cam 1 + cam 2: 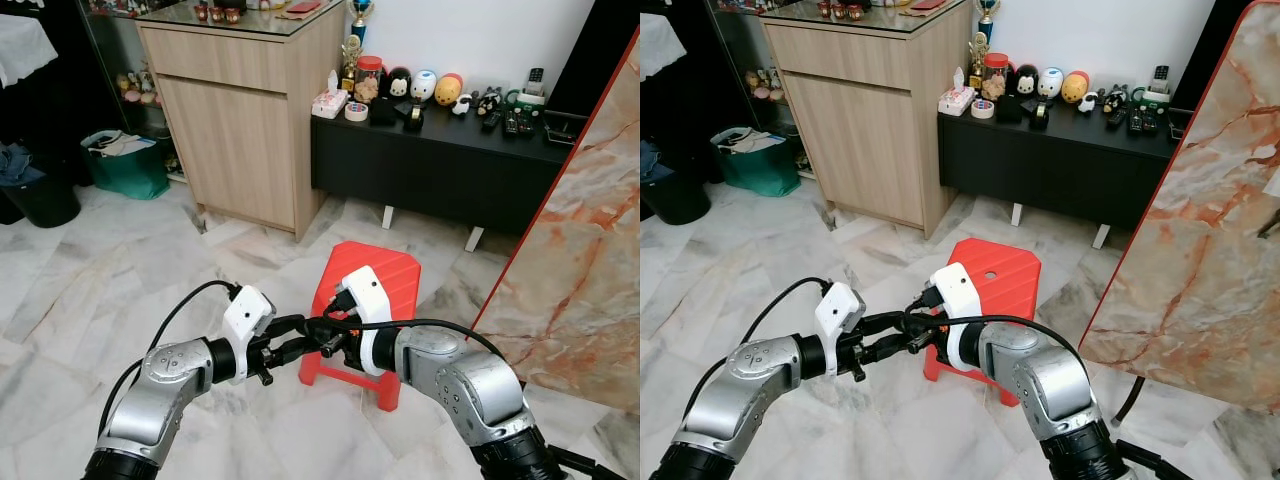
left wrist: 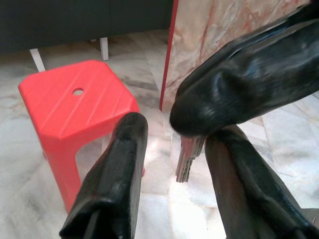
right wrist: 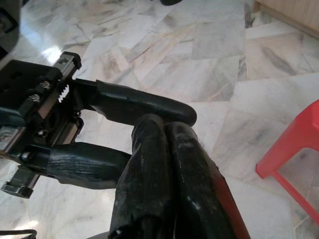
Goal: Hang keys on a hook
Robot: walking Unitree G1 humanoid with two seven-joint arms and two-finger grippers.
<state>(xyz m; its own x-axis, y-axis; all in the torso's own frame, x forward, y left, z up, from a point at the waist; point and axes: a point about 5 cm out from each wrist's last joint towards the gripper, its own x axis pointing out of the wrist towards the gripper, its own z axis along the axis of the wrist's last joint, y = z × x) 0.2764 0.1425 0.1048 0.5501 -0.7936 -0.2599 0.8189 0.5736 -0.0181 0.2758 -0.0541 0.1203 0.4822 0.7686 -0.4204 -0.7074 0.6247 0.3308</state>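
A red stool stands on the marble floor right behind the two grippers, with a wooden cabinet at 11 o'clock and a black sideboard at 1 o'clock. The right gripper is pressed together on the keys, which hang between the spread fingers of the left gripper. Both forearms reach inward and meet in front of the robot's body.
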